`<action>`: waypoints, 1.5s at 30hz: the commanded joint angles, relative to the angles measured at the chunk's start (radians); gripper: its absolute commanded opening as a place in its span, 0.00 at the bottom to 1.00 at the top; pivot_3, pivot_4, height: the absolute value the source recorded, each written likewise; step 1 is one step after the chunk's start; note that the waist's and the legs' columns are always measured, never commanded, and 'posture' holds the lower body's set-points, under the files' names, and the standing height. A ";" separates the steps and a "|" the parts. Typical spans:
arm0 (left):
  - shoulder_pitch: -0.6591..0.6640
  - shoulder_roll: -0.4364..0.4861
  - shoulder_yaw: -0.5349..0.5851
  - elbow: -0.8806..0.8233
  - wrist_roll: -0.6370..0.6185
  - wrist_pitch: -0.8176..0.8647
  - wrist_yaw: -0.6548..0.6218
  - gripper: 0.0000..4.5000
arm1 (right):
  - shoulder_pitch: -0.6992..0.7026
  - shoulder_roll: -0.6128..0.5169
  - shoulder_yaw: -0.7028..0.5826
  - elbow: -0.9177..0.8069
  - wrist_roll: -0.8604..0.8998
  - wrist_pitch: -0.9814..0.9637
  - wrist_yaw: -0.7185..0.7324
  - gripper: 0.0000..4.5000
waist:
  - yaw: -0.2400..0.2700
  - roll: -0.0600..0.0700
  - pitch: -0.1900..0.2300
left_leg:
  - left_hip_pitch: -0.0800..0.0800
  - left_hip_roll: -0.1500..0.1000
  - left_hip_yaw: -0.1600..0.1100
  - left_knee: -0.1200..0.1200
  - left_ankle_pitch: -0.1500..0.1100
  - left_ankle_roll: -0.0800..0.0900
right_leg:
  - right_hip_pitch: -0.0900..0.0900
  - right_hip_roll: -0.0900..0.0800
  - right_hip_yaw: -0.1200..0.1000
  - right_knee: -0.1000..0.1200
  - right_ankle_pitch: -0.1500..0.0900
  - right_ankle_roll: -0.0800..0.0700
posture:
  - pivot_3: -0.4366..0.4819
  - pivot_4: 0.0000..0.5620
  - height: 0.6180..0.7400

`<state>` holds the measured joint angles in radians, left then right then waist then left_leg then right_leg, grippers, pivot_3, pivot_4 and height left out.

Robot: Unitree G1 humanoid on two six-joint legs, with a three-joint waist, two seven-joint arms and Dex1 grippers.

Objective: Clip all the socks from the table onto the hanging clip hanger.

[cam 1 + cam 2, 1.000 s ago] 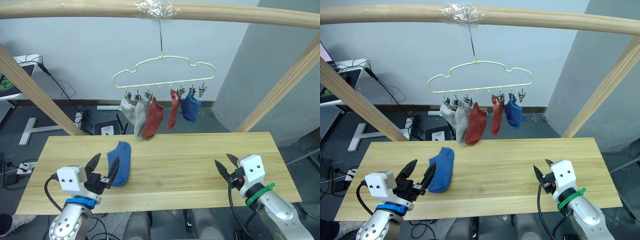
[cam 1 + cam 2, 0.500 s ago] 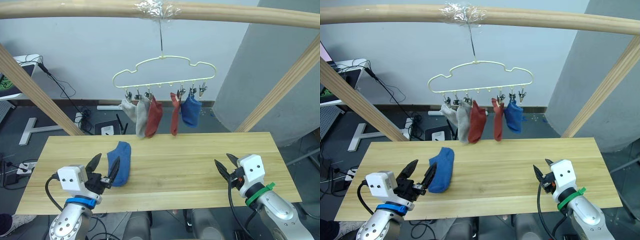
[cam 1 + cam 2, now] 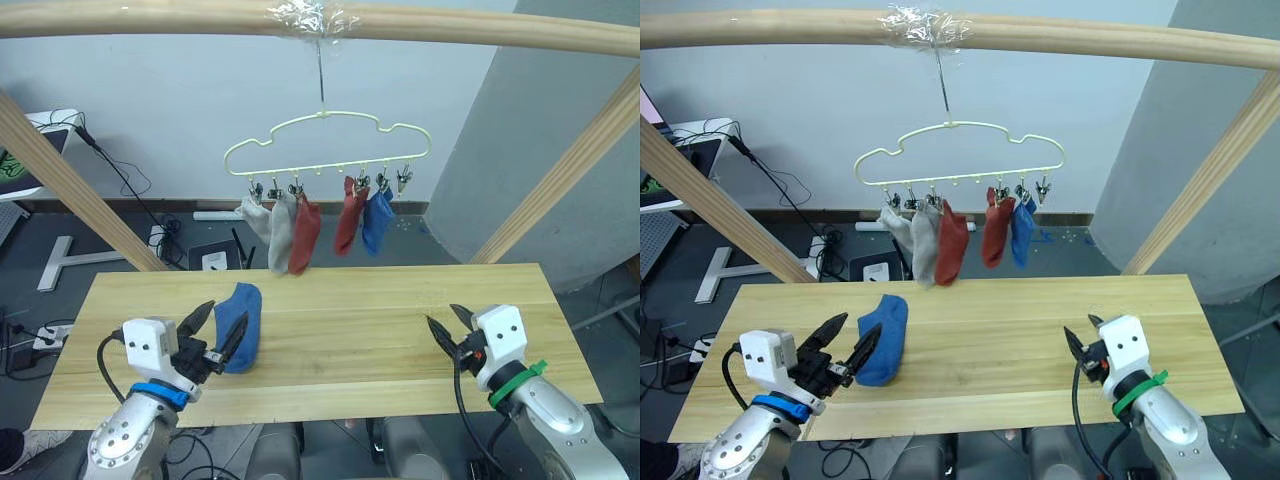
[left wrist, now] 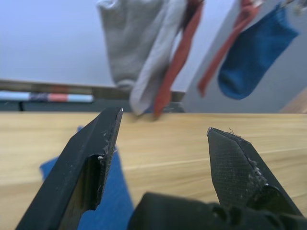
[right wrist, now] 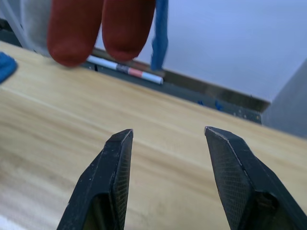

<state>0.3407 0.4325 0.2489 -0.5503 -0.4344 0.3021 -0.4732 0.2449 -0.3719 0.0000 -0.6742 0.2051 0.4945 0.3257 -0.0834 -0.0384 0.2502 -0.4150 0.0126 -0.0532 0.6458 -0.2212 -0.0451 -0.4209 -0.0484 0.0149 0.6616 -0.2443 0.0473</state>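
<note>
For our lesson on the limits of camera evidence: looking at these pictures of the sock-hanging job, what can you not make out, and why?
- Blue sock on the table: part of it is hidden by the left end effector in the left eye view.
- Clip hanger: the clips are too small to tell which of them grip the hanging socks.
- Grey hanging socks: tops cut off by the left wrist view's edge.

Left hand nudged closer to the blue sock; hung socks swayed
</note>
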 commanded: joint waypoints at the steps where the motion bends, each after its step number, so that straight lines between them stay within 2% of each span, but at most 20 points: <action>1: -0.077 0.088 0.049 -0.067 -0.134 0.121 -0.048 0.72 | -0.102 0.007 -0.019 -0.069 0.044 0.117 -0.026 0.55 | 0.000 0.000 0.000 | 0.000 0.000 0.000 0.000 0.000 0.000 | 0.000 0.000 0.000 0.001 0.000 0.000 | 0.31 0.41 1.00; 4: -0.186 0.140 0.075 -0.079 -0.257 0.219 -0.048 0.72 | -0.221 0.022 -0.022 -0.084 0.075 0.241 -0.059 0.55 | 0.000 0.000 0.000 | 0.000 0.001 0.000 0.000 0.000 0.000 | 0.000 0.002 0.000 0.001 0.000 0.000 | 0.30 0.42 1.00; 11: -0.309 0.208 0.067 -0.120 -0.395 0.323 -0.066 0.72 | -0.394 0.075 -0.026 -0.108 0.110 0.424 -0.132 0.55 | -0.002 0.001 0.001 | 0.000 0.001 0.000 -0.002 0.000 0.000 | -0.001 0.003 0.001 0.001 0.002 0.003 | 0.30 0.43 1.00; 18: -0.415 0.304 0.070 -0.084 -0.472 0.388 -0.125 0.72 | -0.588 0.152 -0.027 -0.090 0.113 0.587 -0.216 0.55 | -0.005 0.003 0.003 | 0.000 0.004 -0.001 -0.001 0.000 0.000 | -0.001 0.007 0.001 0.002 0.002 0.000 | 0.29 0.45 1.00; 25: -0.480 0.307 0.049 -0.074 -0.500 0.417 -0.110 0.72 | -0.758 0.184 -0.031 -0.017 0.060 0.698 -0.302 0.55 | -0.007 0.005 0.005 | 0.000 0.006 0.000 -0.002 0.000 0.000 | -0.003 0.010 0.001 0.001 0.003 -0.001 | 0.27 0.48 1.00; 33: -0.508 0.311 0.043 -0.083 -0.520 0.440 -0.103 0.72 | -0.864 0.219 -0.055 0.086 0.019 0.722 -0.361 0.55 | -0.011 0.010 0.011 | -0.001 0.010 0.000 -0.003 0.000 0.000 | -0.003 0.014 0.000 0.001 0.003 -0.003 | 0.28 0.50 1.00; 38: -0.555 0.338 0.047 -0.096 -0.597 0.480 -0.120 0.72 | -0.926 0.276 -0.056 0.165 -0.006 0.698 -0.393 0.55 | -0.016 0.012 0.017 | -0.001 0.013 0.001 -0.003 0.000 0.000 | -0.005 0.016 0.001 0.001 0.003 -0.004 | 0.29 0.52 1.00; 45: -0.596 0.354 0.041 -0.101 -0.631 0.504 -0.098 0.72 | -0.975 0.322 -0.056 0.255 -0.029 0.658 -0.407 0.55 | -0.018 0.015 0.024 | -0.002 0.015 0.001 -0.005 0.000 0.000 | -0.008 0.020 0.002 0.001 0.003 -0.005 | 0.30 0.53 1.00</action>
<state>-0.2405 0.7672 0.2787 -0.6198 -1.0477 0.8064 -0.5751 -0.7010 -0.0586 -0.0552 -0.4110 0.1789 1.1868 -0.0731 -0.1015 -0.0237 0.2743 -0.4180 0.0279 -0.0520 0.6404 -0.2212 -0.0449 -0.4298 -0.0285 0.0167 0.6627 -0.2415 0.0419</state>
